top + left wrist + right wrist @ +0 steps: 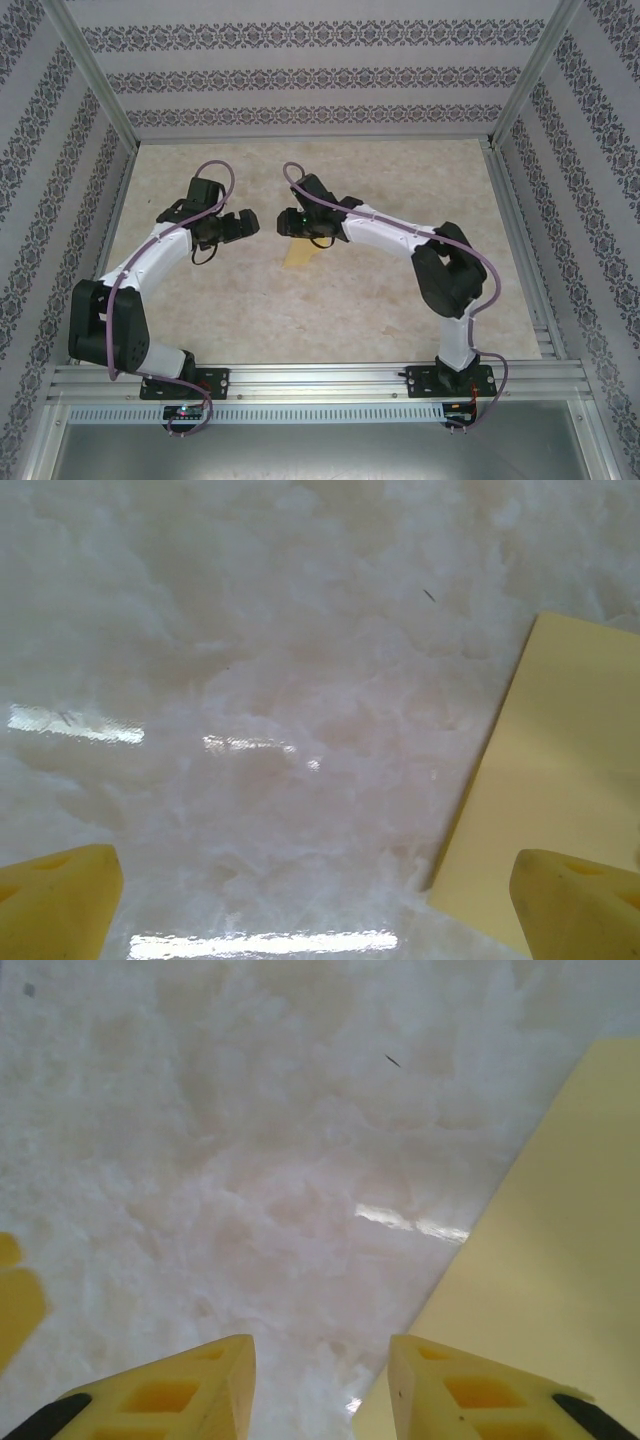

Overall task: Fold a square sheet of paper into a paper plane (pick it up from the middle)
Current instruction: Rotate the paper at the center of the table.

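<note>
Left claw (315, 875) hangs with jaws wide apart and empty above the marbled table (250, 680), one finger (575, 900) overlapping the flat yellow paper (560, 770). Right claw (320, 1355), jaws partly apart and gripping nothing, sits at the paper's edge. From above, the 2 claws face each other just beyond the paper.

Yellow paper (560, 780); marbled cream table (250, 680) (walls (300, 70) floral-striped).
</note>
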